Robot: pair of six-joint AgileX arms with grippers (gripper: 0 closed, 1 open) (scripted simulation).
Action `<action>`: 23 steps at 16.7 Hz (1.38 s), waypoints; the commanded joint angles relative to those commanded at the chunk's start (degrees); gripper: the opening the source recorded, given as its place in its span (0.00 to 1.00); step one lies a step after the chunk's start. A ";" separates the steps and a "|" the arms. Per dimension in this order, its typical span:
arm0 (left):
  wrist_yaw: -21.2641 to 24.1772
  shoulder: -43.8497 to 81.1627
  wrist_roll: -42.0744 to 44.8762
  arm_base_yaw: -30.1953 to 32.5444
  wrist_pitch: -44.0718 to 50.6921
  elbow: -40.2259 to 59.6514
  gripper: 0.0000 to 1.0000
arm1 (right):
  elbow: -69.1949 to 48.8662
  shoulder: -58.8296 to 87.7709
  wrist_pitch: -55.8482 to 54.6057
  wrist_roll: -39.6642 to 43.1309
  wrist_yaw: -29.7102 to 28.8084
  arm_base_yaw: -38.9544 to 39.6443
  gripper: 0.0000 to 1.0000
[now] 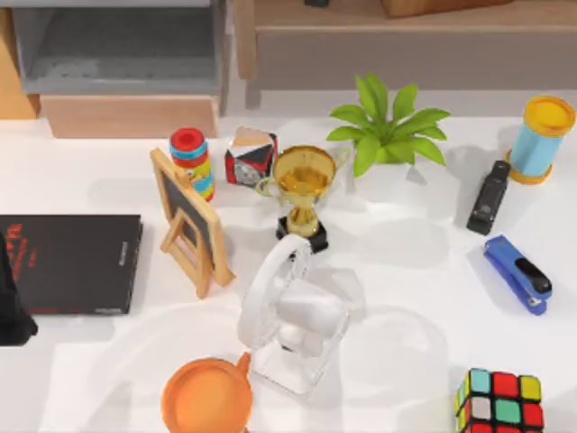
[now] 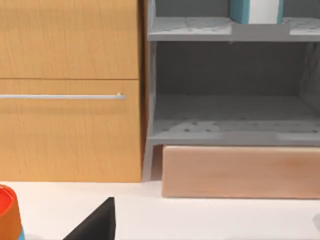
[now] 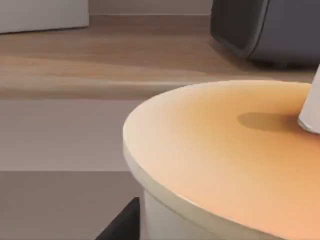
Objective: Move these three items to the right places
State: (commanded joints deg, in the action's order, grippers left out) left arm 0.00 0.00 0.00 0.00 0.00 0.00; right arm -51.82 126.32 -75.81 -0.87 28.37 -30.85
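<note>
The grey shelf (image 2: pixel 230 135) stands straight ahead of the left gripper (image 2: pixel 95 227), with a teal-and-white box (image 2: pixel 256 11) on its upper board. The black book (image 1: pixel 72 262) lies flat on the table, just beside the left arm. An orange-topped round thing (image 3: pixel 225 150) sits close in front of the right gripper (image 3: pixel 122 222). I cannot tell whether either gripper is parted, closed or clamped on anything.

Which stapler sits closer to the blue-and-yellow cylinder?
The black stapler. Its far end nearly touches the base of the blue-and-yellow cylinder at the table's right rear. The blue stapler lies nearer the front edge, beyond the black one.
</note>
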 joint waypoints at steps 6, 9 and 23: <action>0.00 0.00 0.00 0.00 0.00 0.00 1.00 | 0.00 0.00 0.00 0.00 0.00 0.00 1.00; 0.00 0.00 0.00 0.00 0.00 0.00 1.00 | -0.03 -0.02 0.01 0.00 0.00 0.09 1.00; 0.00 0.00 0.00 0.00 0.00 0.00 1.00 | 6.91 -5.00 -1.98 -0.07 2.98 -2.11 1.00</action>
State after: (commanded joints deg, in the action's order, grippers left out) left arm 0.00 0.00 0.00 0.00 0.00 0.00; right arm -44.90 121.32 -77.79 -0.94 31.35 -32.96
